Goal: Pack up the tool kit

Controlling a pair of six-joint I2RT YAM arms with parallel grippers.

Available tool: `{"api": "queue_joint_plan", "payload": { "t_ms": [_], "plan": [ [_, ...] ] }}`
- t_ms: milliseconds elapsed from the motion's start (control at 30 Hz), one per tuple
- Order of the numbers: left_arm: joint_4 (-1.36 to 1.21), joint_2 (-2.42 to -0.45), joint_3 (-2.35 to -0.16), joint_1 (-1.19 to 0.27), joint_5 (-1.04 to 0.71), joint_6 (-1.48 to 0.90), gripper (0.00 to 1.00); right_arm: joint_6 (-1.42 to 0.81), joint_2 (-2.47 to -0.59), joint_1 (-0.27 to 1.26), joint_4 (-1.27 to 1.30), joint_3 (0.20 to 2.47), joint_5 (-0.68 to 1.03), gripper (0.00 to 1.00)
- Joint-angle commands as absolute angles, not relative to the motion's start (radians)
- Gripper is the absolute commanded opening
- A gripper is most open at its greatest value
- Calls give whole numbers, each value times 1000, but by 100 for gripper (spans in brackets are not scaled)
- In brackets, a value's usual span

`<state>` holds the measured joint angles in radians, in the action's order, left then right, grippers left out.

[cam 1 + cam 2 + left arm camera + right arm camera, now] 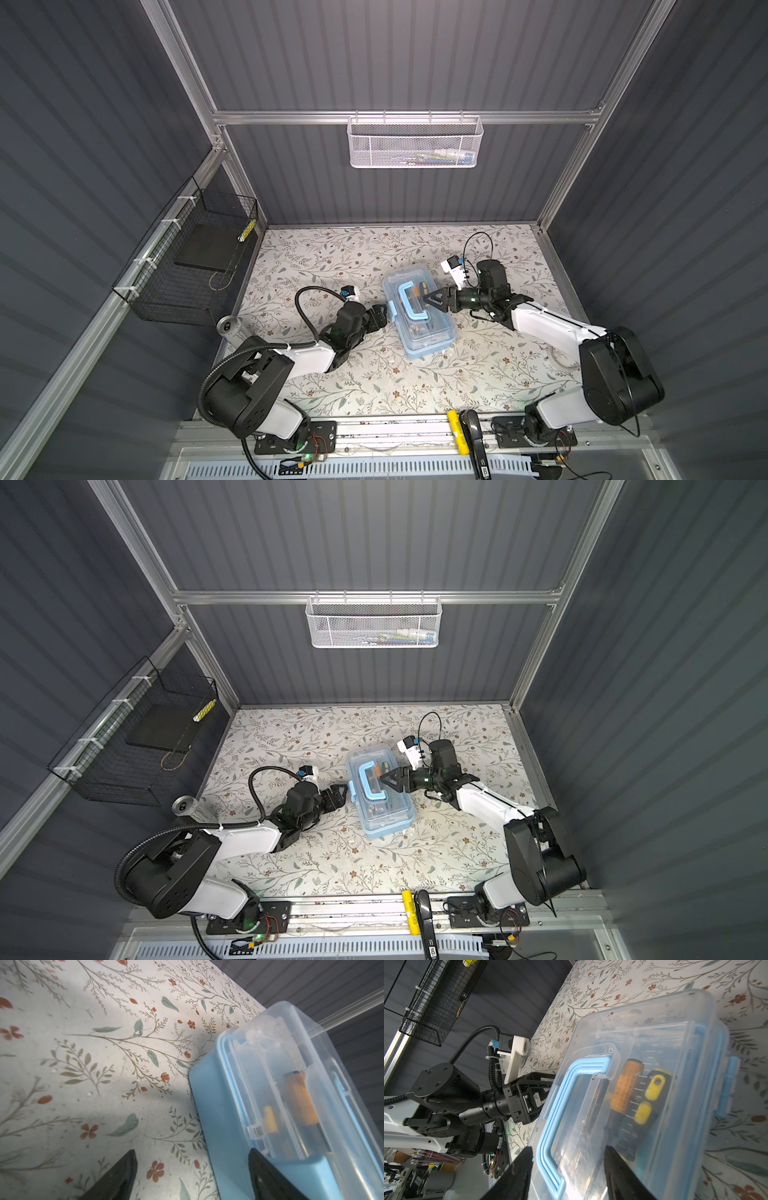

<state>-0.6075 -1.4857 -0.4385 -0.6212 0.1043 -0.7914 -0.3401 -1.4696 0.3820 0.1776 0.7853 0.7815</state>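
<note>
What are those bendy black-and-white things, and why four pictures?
They are two robot arms with pinching grippers. Two pictures look down from above; two come from cameras on the wrists. On the flowery table sits a small plastic tool kit, light blue base, clear lid down, orange and yellow-handled tools inside. The left gripper is open beside its latch. The right gripper is open over the lid, straddling part of the light blue arched handle. Nothing is held.

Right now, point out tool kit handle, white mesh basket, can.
tool kit handle (591, 1064): right wrist view, a short arm.
white mesh basket (395, 150): a top view, front wall.
can (227, 324): a top view, top end.
</note>
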Motion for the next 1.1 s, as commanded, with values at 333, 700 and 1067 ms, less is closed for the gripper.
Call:
{"api": "queue_joint_plan", "payload": {
  "t_ms": [333, 700, 1067],
  "plan": [
    [-787, -1446, -374, -622, -69, -894, 79, -351, -1461, 382, 63, 718, 758, 58],
    [-824, -1424, -360, -623, -98, -877, 70, -354, -1465, 382, 60, 724, 756, 58],
    [-904, -1446, -348, -624, -147, -890, 50, -356, -1468, 382, 59, 724, 756, 58]
  ]
}}
